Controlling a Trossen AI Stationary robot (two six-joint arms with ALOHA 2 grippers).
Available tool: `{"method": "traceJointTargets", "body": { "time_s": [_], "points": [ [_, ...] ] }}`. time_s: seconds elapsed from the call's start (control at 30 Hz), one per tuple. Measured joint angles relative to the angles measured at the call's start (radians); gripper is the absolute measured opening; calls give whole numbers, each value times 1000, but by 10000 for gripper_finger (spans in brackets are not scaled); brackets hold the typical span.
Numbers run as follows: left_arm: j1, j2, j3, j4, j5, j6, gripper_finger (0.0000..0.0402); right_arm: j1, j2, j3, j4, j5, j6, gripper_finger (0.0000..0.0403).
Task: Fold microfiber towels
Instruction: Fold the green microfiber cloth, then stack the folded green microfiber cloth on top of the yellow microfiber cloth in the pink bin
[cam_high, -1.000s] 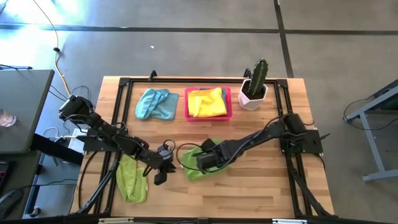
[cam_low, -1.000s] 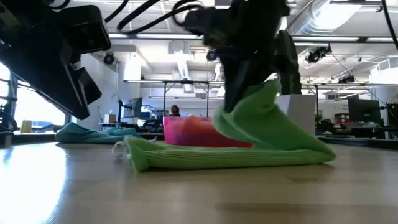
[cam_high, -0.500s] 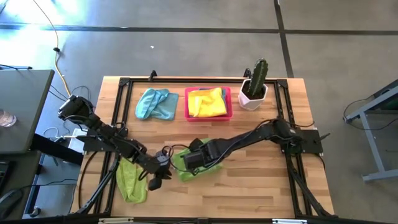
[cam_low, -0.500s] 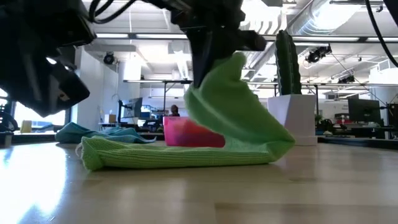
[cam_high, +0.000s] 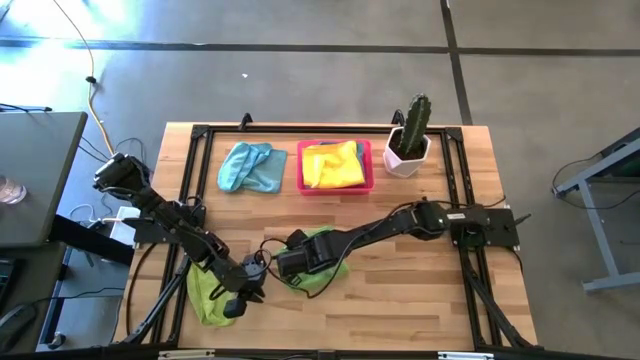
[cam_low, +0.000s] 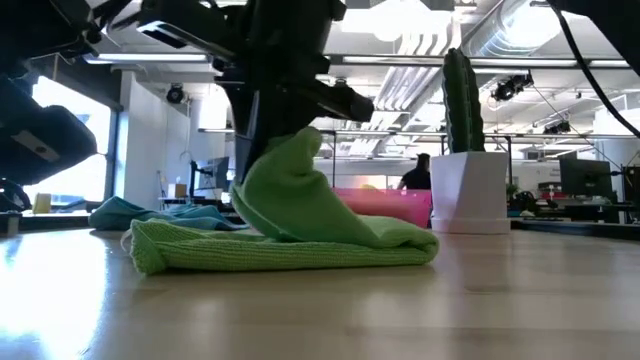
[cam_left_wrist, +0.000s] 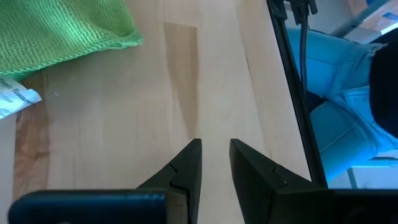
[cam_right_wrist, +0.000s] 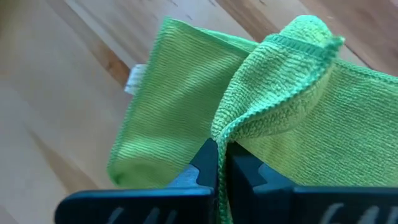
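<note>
two dark jointed arms with black cables, pointed dark fingers (cam_left_wrist: 186, 168)

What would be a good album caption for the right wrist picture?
The right gripper pinches a lime green towel's edge, folding it over on the wooden table.

Lime green towel (cam_high: 322, 262), mid-bench near the front: ribbed microfiber, partly folded, lower layer flat, one edge lifted into a peak and pinched in the closed jaws of the right gripper (cam_high: 283, 266). White care tag shows at one corner.

Second lime green towel (cam_high: 206, 292), front-left, crumpled in a long bunch, partly under the left arm.

Light blue towel (cam_high: 251, 166), rear-left of bench, loosely rumpled, just beside the pink tray.

Yellow towel (cam_high: 333, 164) heaped in the tray; a sliver of blue cloth shows under it.
</note>
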Motion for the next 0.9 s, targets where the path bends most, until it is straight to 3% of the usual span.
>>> {"method": "traceJointTargets", "body": {
  "time_s": [0.27,0.5,0.67,0.9],
  "points": [
    [-4,0,0,-6,-3,16,74,7,8,-16,72,-24,-82,17],
    [-2,0,0,-8,-24,18,74,26,9,30,167,-55,-235,139],
    [-3,0,0,-9,-24,18,74,25,-1,97,81,-64,-328,188],
    [-2,0,0,-5,-42,36,74,34,-38,68,-153,-37,-417,192]
  ]
}}
